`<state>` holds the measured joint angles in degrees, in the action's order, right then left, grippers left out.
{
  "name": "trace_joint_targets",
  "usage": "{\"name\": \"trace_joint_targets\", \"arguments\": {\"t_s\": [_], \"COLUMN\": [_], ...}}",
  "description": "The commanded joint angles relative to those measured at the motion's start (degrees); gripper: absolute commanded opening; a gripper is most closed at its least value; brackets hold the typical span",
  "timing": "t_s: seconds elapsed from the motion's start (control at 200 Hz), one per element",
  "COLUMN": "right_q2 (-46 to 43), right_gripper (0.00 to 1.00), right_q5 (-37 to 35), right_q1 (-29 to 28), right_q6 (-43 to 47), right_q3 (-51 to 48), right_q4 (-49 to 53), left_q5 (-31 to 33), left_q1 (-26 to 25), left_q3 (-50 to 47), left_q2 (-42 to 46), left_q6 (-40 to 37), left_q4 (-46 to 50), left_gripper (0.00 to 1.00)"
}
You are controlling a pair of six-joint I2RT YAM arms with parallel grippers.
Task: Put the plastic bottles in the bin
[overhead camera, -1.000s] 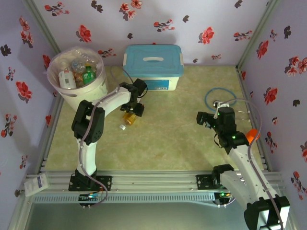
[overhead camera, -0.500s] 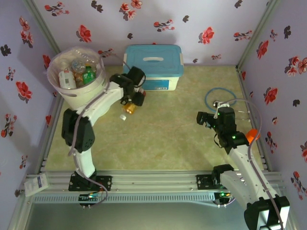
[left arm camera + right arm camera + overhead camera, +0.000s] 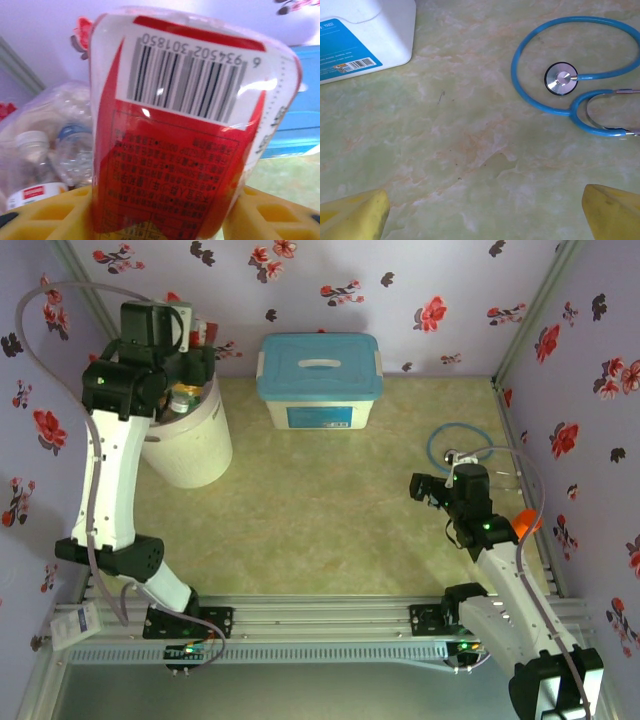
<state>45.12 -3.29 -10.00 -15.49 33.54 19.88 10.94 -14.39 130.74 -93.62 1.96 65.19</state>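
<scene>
A plastic bottle (image 3: 190,140) with a red label and a barcode is clamped between the yellow fingers (image 3: 45,215) of my left gripper (image 3: 162,220). In the top view this gripper (image 3: 195,350) hangs over the bin (image 3: 190,450), the round white bucket at the back left, and the held bottle (image 3: 205,332) shows red at its tip. Several clear bottles (image 3: 65,150) lie inside the bin behind it. My right gripper (image 3: 425,485) stands open low over bare table, its yellow fingertips (image 3: 355,217) wide apart with nothing between them.
A white box with a light-blue lid (image 3: 320,375) stands at the back centre, and its corner (image 3: 360,40) shows in the right wrist view. A blue stethoscope (image 3: 570,80) lies on the table at the right (image 3: 458,447). An orange cylinder (image 3: 527,523) sits by the right arm.
My left arm has lifted the bottle off the table near the blue-lidded box and swung it up and left, over the bin. The right arm has not moved.
</scene>
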Motion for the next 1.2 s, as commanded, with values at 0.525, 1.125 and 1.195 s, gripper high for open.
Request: {"name": "trace_joint_targets", "arguments": {"t_s": [0.525,1.125,1.195], "right_q2": [2.53,2.31,2.35], "right_gripper": [0.99,0.99,0.99], "right_q5": [-0.44,0.28,0.39], "right_q1": [0.45,0.44,0.42], "right_q6": [-0.48,-1.41,-1.53], "right_q3": [1.01,0.56,0.41], "right_q4": [-2.61,-2.79,-2.87], "left_q5": [-4.09,-16.28,-16.19], "left_q1": [11.24,12.55,12.55], "left_q3": [-16.23,-9.01,-9.86], "left_q2": [-0.34,1.76,1.17], "left_q6": [-18.57,-4.96,-3.7], "left_q4": [-4.27,-10.56,-12.02], "left_gripper": [0.62,0.96,0.91]}}
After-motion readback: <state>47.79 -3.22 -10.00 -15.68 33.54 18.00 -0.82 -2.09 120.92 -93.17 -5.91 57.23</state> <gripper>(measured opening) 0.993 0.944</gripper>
